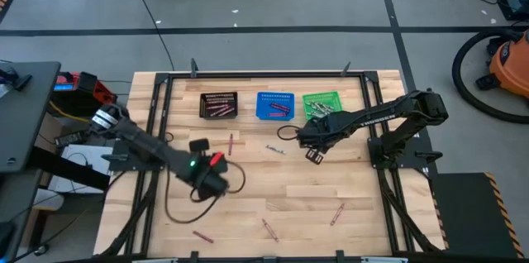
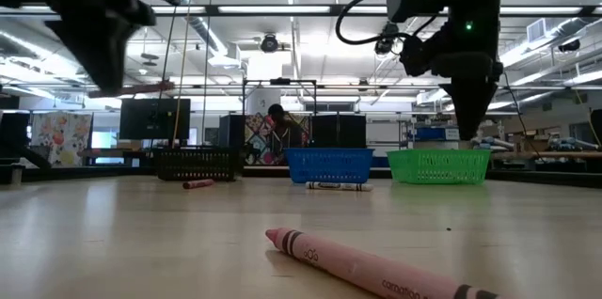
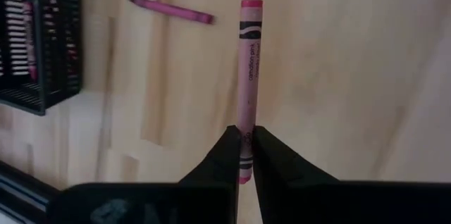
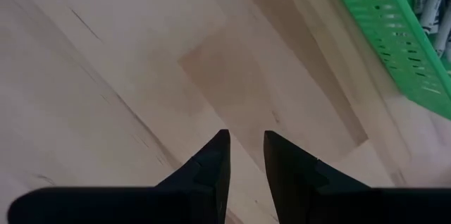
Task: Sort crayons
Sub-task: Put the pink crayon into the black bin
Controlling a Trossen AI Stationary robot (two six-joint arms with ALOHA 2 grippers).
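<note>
- High view: pale wooden table [image 1: 273, 188] on grey floor; loose crayons [image 1: 337, 213] scattered lower centre.
- Left gripper [image 3: 244, 155], lower left, pinches a pink crayon [image 3: 249, 62].
- Right gripper [image 4: 245, 150], empty, jaws parted, beside green basket [image 4: 394, 48].
- Low view: ceiling strip lights, person [image 2: 279, 130] behind.

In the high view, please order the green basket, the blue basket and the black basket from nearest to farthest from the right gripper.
Measured from the right gripper, just in front of the baskets:
1. green basket, at the right end of the row, nearest.
2. blue basket, in the middle of the row.
3. black basket, at the left end, farthest.
</note>
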